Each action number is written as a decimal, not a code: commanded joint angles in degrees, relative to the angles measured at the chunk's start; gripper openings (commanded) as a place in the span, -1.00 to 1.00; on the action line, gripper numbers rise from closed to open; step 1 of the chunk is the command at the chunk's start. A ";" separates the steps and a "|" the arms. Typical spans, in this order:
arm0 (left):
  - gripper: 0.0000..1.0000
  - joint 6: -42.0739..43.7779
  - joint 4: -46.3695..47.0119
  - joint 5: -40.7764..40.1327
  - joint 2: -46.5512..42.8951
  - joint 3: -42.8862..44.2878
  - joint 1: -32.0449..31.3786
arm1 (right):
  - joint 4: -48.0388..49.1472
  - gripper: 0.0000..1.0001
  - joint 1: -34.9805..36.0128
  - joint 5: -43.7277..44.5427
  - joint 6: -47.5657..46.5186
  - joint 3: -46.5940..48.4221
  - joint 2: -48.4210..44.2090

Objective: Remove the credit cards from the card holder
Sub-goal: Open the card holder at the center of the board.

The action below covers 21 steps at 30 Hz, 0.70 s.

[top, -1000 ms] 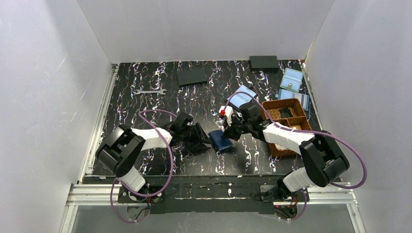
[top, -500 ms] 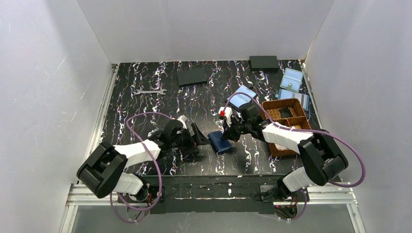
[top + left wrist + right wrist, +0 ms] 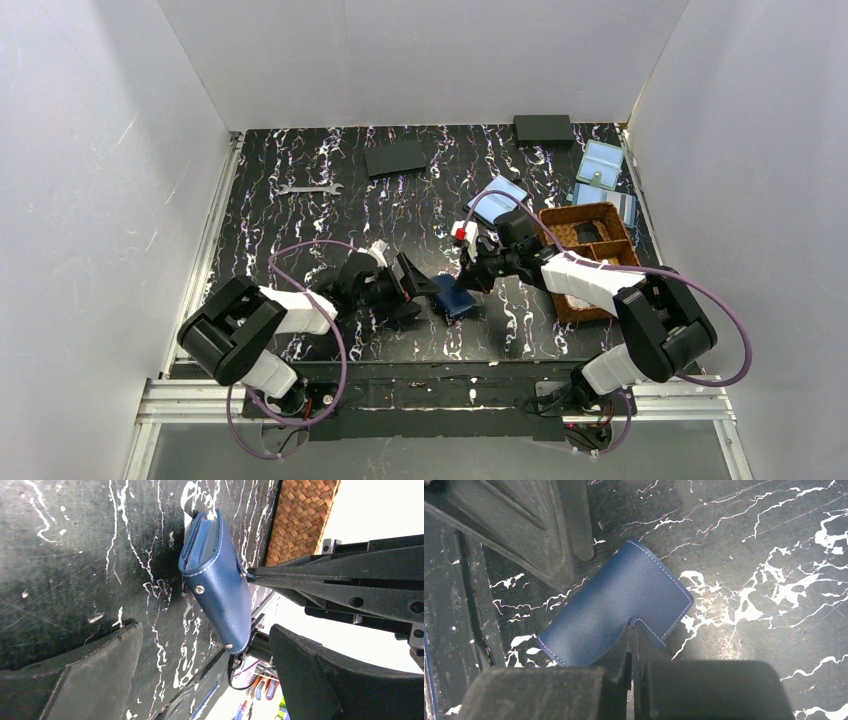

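The folded card holder (image 3: 455, 298) sits near the table's (image 3: 300, 225) centre, its edge pinched in the closed right gripper (image 3: 632, 630), with the left gripper (image 3: 205, 630) spread wide just left of it; its contents are hidden, and those of the woven tray (image 3: 575, 209) are indistinct.

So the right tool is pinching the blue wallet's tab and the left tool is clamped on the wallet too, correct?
Not quite. The left tool is open, standing clear of the wallet, as the left wrist view shows. The right tool does pinch the tab.
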 commanded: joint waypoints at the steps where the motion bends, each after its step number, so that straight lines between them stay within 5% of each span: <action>1: 0.93 -2.04 2.82 -0.65 3.37 1.71 -0.76 | 1.36 -0.97 -0.35 -3.20 0.25 0.63 -1.17; 11: 0.10 -7.16 7.00 -2.31 11.10 4.08 -2.65 | 1.61 -0.97 -1.04 -3.73 1.07 0.65 -1.17; 16: -0.92 -6.40 7.46 -3.76 10.89 2.60 -2.69 | 1.84 -0.97 -2.03 -2.66 1.90 0.73 -1.27; 21: -1.00 -3.00 7.68 -4.18 12.15 1.27 -2.34 | 2.28 -0.97 -4.37 -0.21 3.30 0.69 -1.90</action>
